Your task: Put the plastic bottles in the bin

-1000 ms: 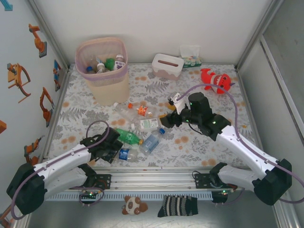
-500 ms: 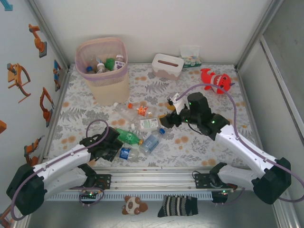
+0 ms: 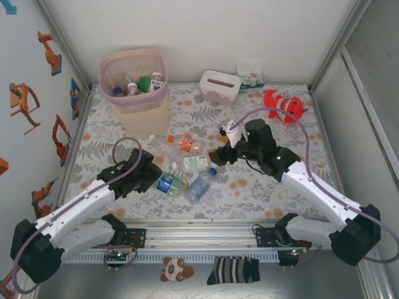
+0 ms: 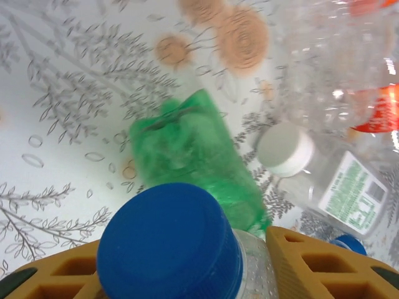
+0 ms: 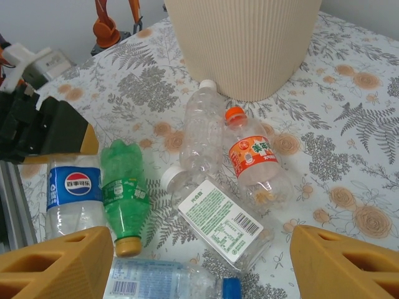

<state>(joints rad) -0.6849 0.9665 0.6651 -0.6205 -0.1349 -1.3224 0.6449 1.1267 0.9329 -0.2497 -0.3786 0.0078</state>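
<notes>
While the left tool [image 3: 156, 182] pinches the Pepsi bottle [image 5: 70, 198] near its cap, the bin [image 3: 138, 115] stands beyond it, far and slightly left, left arm nearer; the right tool [image 3: 218, 156] hangs spread over the loose bottles [image 3: 190, 163].

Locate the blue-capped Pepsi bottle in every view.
Top external: Pepsi bottle at the pile's near-left edge.
Left wrist: its blue cap at bottom centre, facing the camera.
Right wrist: Pepsi bottle at left, beside the green bottle.
Shared landmark: green-and-white-label bottle.
</notes>
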